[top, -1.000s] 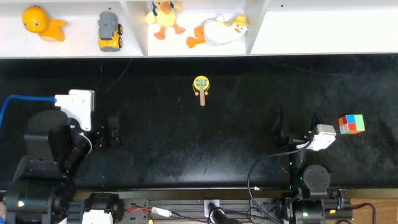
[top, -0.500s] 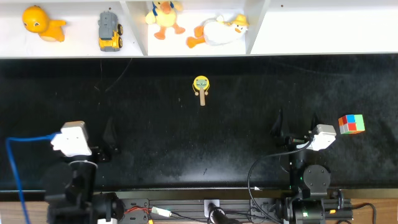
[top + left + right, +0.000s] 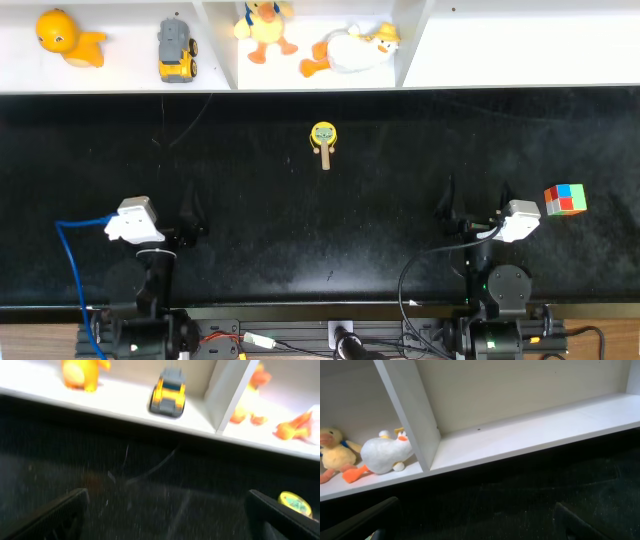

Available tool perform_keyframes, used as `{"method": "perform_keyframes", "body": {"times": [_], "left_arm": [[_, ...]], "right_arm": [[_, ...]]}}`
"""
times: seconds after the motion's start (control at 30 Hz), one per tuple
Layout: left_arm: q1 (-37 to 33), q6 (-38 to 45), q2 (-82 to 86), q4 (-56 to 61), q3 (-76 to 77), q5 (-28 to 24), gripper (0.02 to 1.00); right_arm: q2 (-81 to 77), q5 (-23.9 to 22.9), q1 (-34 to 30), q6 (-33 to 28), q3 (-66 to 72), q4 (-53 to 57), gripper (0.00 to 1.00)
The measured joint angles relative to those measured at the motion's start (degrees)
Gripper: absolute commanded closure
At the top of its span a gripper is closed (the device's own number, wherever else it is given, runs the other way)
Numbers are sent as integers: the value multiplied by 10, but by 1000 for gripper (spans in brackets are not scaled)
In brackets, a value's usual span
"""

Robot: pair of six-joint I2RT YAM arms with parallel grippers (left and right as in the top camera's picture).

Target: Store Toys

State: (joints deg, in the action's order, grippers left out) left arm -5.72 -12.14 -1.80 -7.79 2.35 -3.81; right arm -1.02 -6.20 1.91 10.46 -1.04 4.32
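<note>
Slipping looked the main risk: with the left tool and the right tool both open and empty, the cube lay near the right edge of the tabletop and the flat paddle toy at its middle, where a shallow pinch could knock either away.

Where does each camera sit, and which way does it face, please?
Top view: fixed overhead, looking down on the black table; left arm and right arm at its bottom edge.
Left wrist view: on the left arm, facing the white shelf unit; left tool open.
Right wrist view: on the right arm, facing the same shelf; right tool open.
Shared: both wrist views show the yellow plush duck.
</note>
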Motion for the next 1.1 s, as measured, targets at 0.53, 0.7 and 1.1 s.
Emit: {"method": "perform_keyframes", "body": {"times": [0.53, 0.7, 1.1], "left_arm": [[9, 0, 10, 3, -1, -1, 20], [9, 0, 10, 3, -1, -1, 20], [9, 0, 10, 3, -1, -1, 20]], "right_arm": [[0, 0, 0, 0, 0, 0, 5], [0, 0, 0, 0, 0, 0, 5], [0, 0, 0, 0, 0, 0, 5]]}}
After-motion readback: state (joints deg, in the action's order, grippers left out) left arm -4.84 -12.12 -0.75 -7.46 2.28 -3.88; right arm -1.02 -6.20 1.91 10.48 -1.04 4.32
